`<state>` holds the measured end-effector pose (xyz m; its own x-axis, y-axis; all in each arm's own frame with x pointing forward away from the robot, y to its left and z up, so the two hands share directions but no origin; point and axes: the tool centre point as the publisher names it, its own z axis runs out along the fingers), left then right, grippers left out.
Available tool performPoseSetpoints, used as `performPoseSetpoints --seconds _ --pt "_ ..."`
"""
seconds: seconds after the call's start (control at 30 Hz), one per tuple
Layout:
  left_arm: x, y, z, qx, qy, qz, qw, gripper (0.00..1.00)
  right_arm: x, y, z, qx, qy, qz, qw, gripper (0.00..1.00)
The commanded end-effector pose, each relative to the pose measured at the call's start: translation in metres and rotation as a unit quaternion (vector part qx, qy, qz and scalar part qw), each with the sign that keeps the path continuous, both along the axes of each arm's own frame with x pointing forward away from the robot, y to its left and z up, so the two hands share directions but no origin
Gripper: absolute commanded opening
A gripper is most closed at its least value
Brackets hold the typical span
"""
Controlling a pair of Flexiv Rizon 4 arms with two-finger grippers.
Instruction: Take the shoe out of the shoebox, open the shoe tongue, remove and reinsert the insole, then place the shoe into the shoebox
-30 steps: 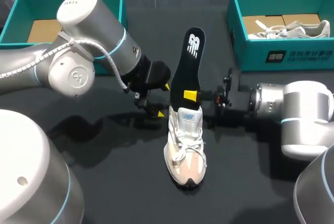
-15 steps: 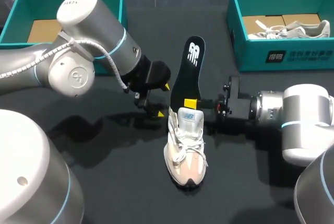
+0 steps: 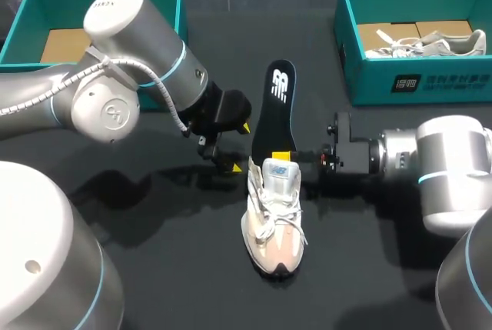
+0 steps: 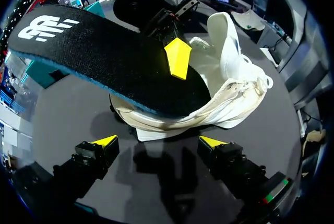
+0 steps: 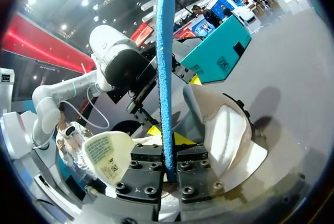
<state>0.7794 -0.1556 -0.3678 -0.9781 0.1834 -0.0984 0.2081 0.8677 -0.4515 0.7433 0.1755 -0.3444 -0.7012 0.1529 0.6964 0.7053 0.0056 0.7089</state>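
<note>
Right arm (image 3: 450, 168) level, jaws clamped on insole (image 3: 277, 107), left jaws apart beside shoe (image 3: 274, 226)

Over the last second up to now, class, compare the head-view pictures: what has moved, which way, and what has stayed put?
The insole, clamped in the right arm's jaws, has gone down, its lower end sinking deeper into the shoe; the right arm lowered with it. Nothing was let go. The shoe, the left arm with its jaws open, the left shoebox and the right shoebox stayed put.
</note>
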Motion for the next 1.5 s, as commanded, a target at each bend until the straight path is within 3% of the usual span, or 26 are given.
performPoseSetpoints --seconds 0.03,0.17,0.53,1.0,1.5 --pt "0.0 0.0 0.0 0.0 0.0 0.0 1.0 1.0 0.001 0.002 -0.007 0.006 -0.005 0.009 1.0 0.09" --pt "0.0 0.0 0.0 0.0 0.0 0.0 1.0 1.0 0.003 0.004 -0.001 0.01 -0.018 0.016 1.0 0.08" --pt "0.0 0.0 0.0 0.0 0.0 0.0 1.0 1.0 0.003 0.008 0.009 0.01 -0.037 0.029 0.999 0.23" --pt "0.0 0.0 0.0 0.0 0.0 0.0 1.0 1.0 0.008 0.012 0.019 0.002 -0.053 0.044 0.998 0.33" --pt "0.0 0.0 0.0 0.0 0.0 0.0 1.0 1.0 0.018 0.016 0.034 -0.015 -0.071 0.064 0.995 0.34"
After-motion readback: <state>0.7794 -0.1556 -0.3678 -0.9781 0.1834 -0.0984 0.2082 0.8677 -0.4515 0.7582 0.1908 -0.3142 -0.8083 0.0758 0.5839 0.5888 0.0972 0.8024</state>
